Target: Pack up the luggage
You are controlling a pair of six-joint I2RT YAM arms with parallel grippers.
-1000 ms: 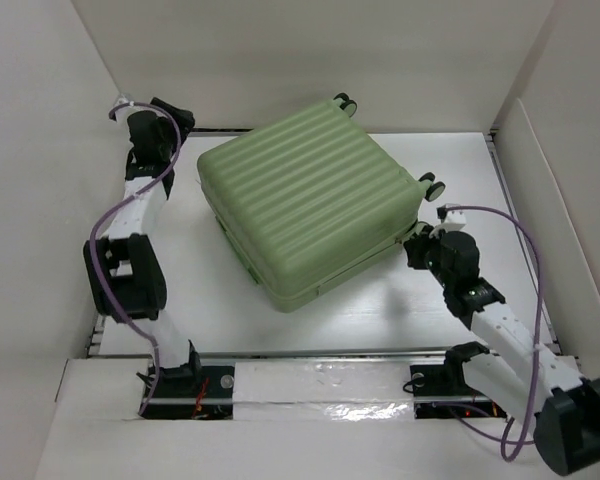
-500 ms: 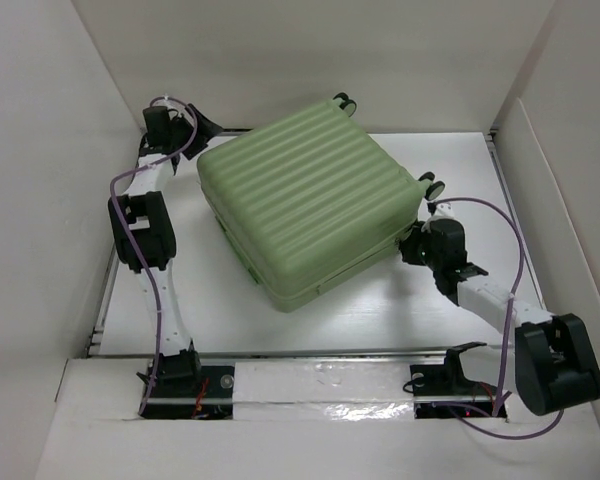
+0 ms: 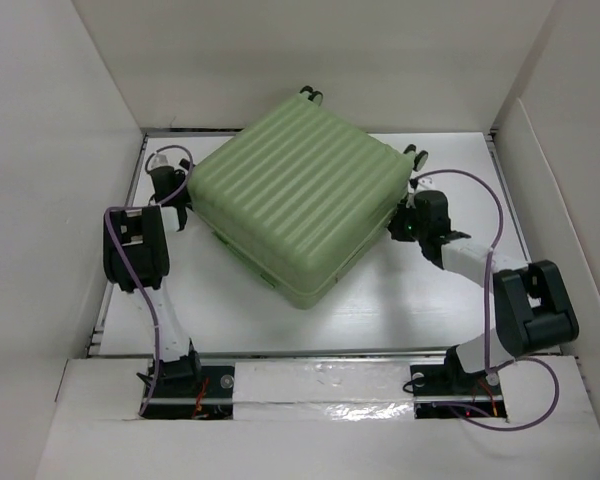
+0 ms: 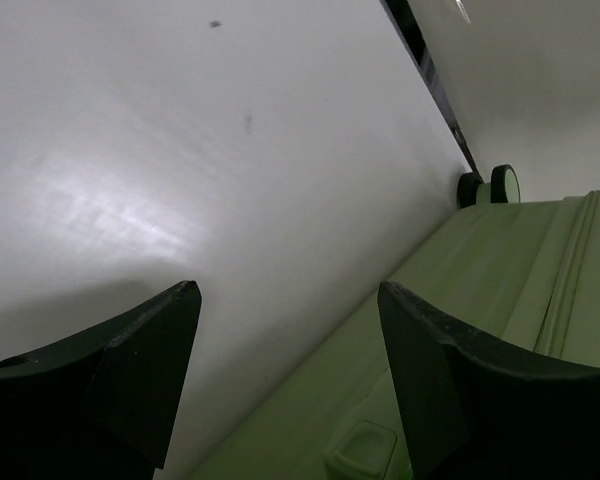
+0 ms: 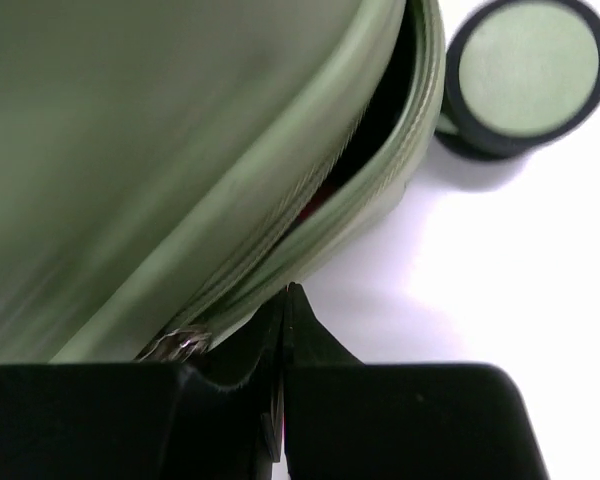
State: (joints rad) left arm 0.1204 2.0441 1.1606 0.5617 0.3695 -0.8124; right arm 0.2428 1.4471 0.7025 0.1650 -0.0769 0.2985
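Luggage (image 3: 300, 210) between spread, empty left fingers (image 4: 130, 380) and closed right fingers (image 5: 380, 420) at its seam.

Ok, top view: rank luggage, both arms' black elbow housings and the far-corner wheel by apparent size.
1. luggage
2. right elbow housing
3. left elbow housing
4. far-corner wheel, smallest
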